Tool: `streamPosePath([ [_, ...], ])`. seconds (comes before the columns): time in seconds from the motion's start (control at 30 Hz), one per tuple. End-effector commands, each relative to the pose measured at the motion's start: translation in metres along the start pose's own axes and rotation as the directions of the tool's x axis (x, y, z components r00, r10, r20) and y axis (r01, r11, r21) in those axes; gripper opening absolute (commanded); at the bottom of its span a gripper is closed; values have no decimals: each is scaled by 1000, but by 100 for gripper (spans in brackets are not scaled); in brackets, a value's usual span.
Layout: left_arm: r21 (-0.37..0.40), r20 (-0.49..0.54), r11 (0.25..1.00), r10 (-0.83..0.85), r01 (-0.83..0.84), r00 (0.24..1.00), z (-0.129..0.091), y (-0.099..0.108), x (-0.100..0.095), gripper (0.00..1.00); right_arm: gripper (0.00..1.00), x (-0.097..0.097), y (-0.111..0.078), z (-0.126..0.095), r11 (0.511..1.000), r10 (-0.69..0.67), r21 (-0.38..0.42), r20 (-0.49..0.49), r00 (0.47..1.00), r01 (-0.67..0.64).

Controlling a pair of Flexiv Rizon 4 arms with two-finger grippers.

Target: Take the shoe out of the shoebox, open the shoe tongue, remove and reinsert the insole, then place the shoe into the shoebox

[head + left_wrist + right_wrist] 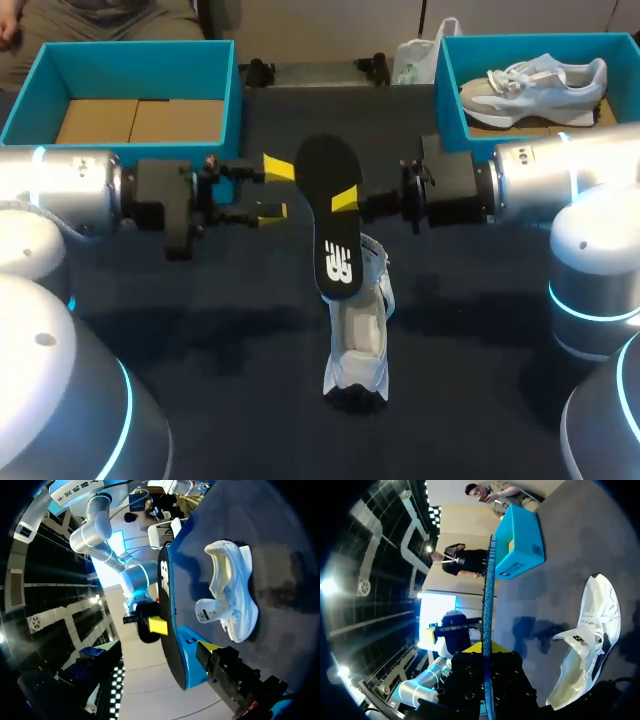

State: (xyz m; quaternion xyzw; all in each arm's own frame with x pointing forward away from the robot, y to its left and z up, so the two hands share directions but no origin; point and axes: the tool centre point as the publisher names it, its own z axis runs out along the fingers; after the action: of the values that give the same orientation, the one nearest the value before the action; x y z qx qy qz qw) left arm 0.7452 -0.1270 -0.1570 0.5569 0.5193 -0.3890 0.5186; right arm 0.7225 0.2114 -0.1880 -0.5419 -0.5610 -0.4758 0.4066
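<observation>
A black insole [330,215] is held roughly flat above the middle of the table, toe end toward the back. My right gripper [345,200] is shut on its right edge; in the right wrist view the insole [487,600] shows edge-on between the fingers of that gripper [486,652]. My left gripper [272,190] is open just left of the insole, its yellow tips apart and not touching it. The white shoe [360,330] lies on the dark table below the insole, its opening facing up. It also shows in the wrist views as the shoe [230,595] and the shoe [590,640].
A blue shoebox [225,75] with a cardboard floor stands at the back left. A second blue box [450,95] at the back right holds another pale shoe [535,85]. A white bag [415,55] lies behind it.
</observation>
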Motion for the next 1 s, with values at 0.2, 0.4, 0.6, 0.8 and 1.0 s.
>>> streamPosePath([
  [0.2, 41, -204, 996, 91, -85, 975, -22, 12, -14, 100, 0, -4, -9, 1, 1000, 13, -26, 4, 1000, -13],
  [0.4, 41, -204, 996, 91, -85, 975, -22, 12, -14, 100, 0, -4, -9, 1, 1000, 13, -26, 4, 1000, -13],
  [0.6, 43, -276, 997, 75, -66, 958, -16, 24, -23, 100, 0, -4, -9, 1, 1000, 13, -26, 4, 1000, -13],
  [0.8, 56, -381, 995, 102, -87, 919, -18, 33, -37, 100, 0, -4, -9, 1, 1000, 13, -26, 4, 1000, -13],
  [1.0, 71, -479, 992, 123, -101, 869, -21, 35, -41, 100, 0, -4, -9, 1, 1000, 13, -26, 4, 1000, -13],
])
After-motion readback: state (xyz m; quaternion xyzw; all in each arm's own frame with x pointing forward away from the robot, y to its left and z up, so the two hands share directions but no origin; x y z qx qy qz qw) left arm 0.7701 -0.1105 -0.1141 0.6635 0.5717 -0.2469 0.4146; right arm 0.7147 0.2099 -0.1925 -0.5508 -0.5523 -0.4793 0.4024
